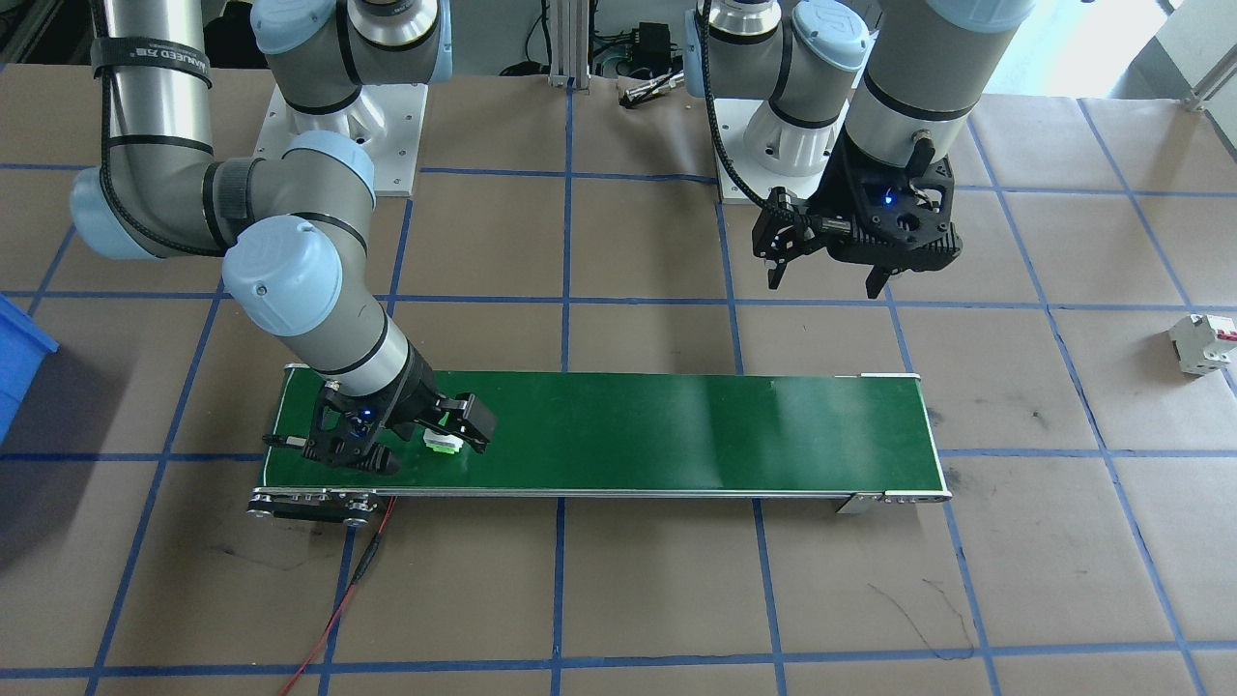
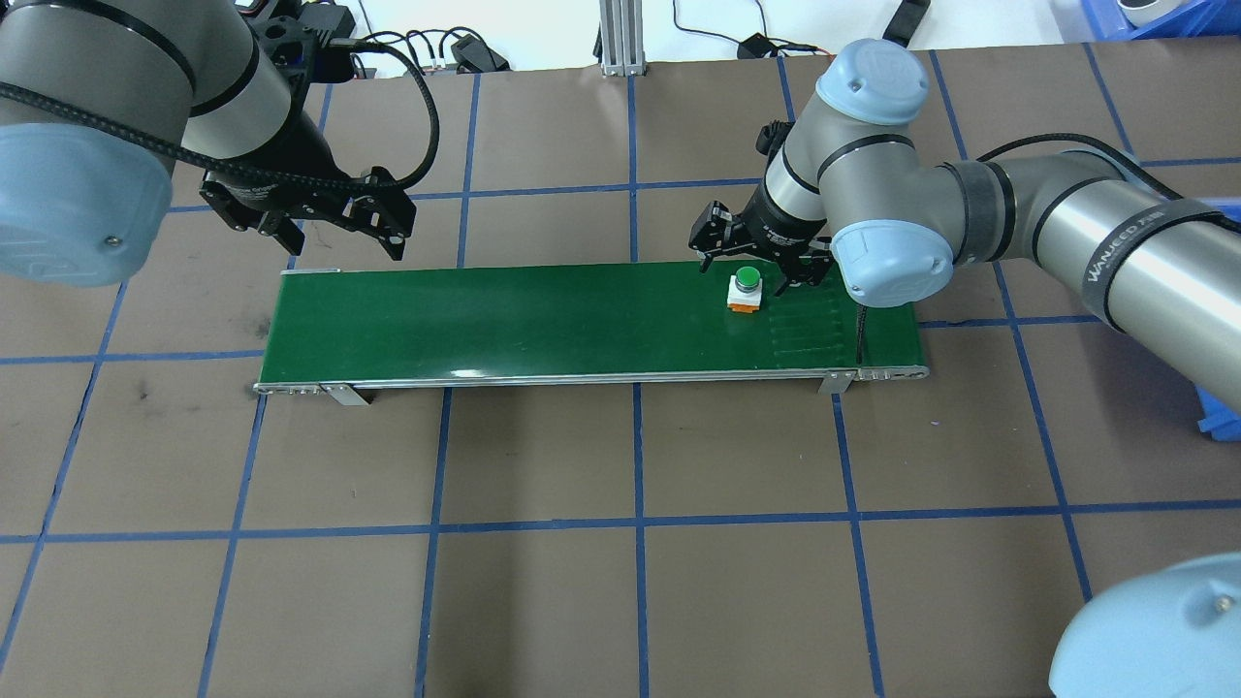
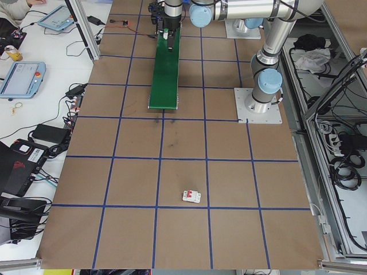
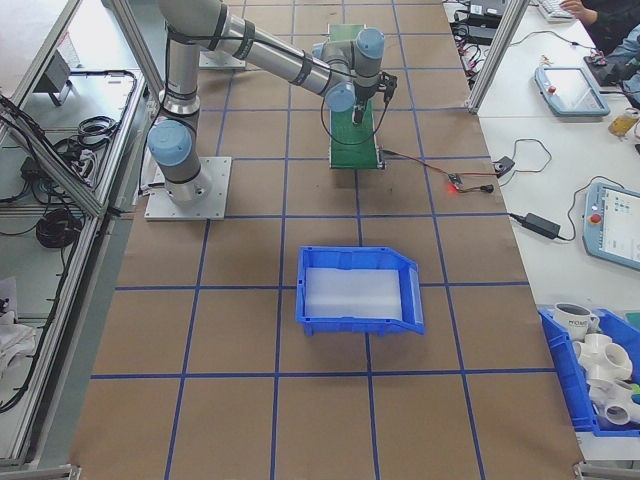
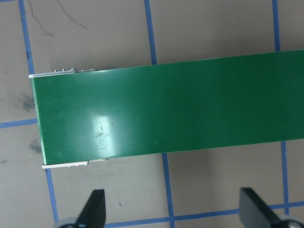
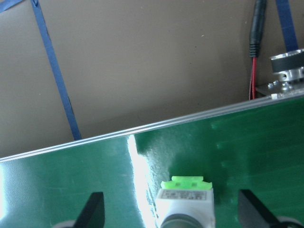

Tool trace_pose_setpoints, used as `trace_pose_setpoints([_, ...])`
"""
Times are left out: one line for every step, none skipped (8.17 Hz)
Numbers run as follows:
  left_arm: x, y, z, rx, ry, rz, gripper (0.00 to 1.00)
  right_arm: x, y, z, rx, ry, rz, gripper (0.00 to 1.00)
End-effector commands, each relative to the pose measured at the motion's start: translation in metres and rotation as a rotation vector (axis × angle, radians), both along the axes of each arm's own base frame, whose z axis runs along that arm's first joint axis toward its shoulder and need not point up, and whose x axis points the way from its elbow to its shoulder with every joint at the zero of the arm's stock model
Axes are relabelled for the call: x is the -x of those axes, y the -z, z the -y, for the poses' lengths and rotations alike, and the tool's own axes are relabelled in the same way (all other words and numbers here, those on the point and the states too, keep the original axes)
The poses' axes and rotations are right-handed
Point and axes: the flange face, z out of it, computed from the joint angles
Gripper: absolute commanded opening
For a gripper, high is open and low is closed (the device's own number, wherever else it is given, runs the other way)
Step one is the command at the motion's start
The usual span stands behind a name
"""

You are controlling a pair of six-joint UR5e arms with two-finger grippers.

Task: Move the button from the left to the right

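On the long green conveyor belt (image 2: 543, 320), toward its right-hand end: small push-button switch with round bright-green cap and white-grey boxy body (image 2: 745, 291), upright, cap facing up. Directly over and just behind it, right arm's black two-finger gripper (image 2: 757, 263), fingers (image 6: 94, 209) spread wide with the button centred in the gap and neither pad visibly touching. Seemingly either about to close or just let go; impossible to judge which from these views alone. Body apparently squarish, with no clear long axis to align to; a lime-green tab at its base facing toward the wrist camera.

Above the belt's opposite end, left arm's black gripper (image 2: 330, 221), raised, fingers (image 5: 95, 209) also apart and holding nothing; well away from the button, so clearly the farther of the two.

Hidden or unclear: button's lower half cut off at the bottom edge of the right wrist view; contact height of the fingertips not readable; button barely discernible in both side views. Well off the belt on brown paper, white boxy circuit breaker with red mark (image 1: 1201, 342).
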Motion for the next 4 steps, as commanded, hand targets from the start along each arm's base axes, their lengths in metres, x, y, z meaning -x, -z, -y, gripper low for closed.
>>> trace_pose_setpoints([0.0002,0.0015,0.0001,-0.003,0.000,-0.002,1.00,0.0234,0.0176,-0.0102,-0.079,-0.132,-0.236,0.65])
trace_pose_setpoints([0.0002,0.0020,0.0007,-0.003,0.000,-0.002,1.00,0.0253,0.0170,-0.0122,-0.098,-0.141,-0.254,0.36])
trace_pose_setpoints([0.0005,0.0051,0.0046,0.002,-0.001,-0.005,1.00,0.0264,0.0152,-0.0106,-0.094,-0.151,-0.257,0.02])
trace_pose_setpoints([0.0004,0.0049,0.0060,0.009,0.000,-0.004,1.00,0.0296,0.0099,-0.0084,-0.087,-0.164,-0.264,0.00])
